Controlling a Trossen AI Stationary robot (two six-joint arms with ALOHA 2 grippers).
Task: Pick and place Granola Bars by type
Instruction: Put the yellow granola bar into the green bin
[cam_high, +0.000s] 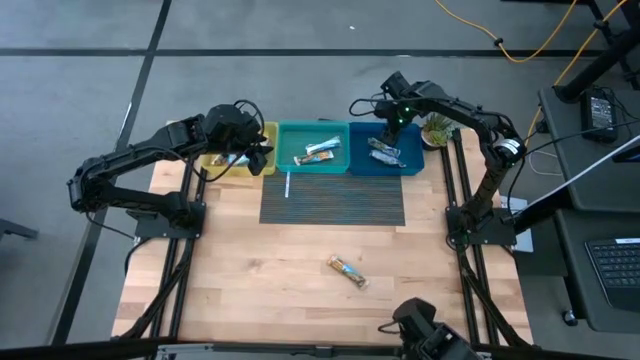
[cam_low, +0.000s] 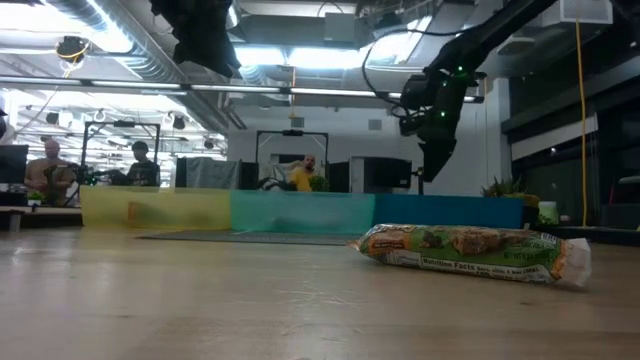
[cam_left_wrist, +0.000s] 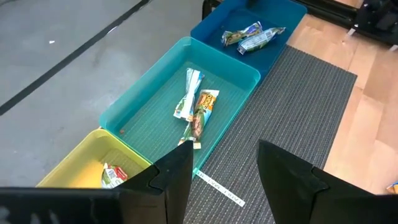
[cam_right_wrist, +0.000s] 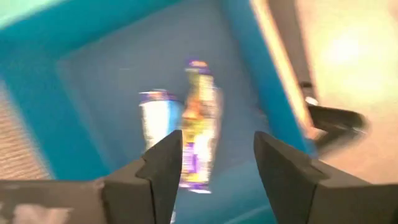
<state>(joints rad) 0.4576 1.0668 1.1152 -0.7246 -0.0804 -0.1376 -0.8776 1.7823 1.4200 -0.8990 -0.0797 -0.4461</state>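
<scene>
One granola bar (cam_high: 347, 270) in a tan and green printed wrapper lies flat on the bare wood near the table's near edge, and fills the foreground of the low view (cam_low: 470, 250). Two bars (cam_right_wrist: 199, 130) lie in the blue bin (cam_high: 410, 160). Two more (cam_left_wrist: 196, 106) are in the teal bin (cam_high: 285, 140), and at least two are in the yellow bin (cam_high: 268, 135). My right gripper (cam_right_wrist: 217, 168) hangs open above the blue bin, empty. My left gripper (cam_left_wrist: 224, 180) is open and empty over the yellow bin's right end (cam_high: 252, 152).
The three bins stand in a row along the table's far edge. A dark ribbed mat (cam_high: 333, 200) lies in front of them, with a white strip (cam_high: 287, 185) at its left end. A small plant (cam_high: 437, 130) stands right of the blue bin. People sit in the room beyond.
</scene>
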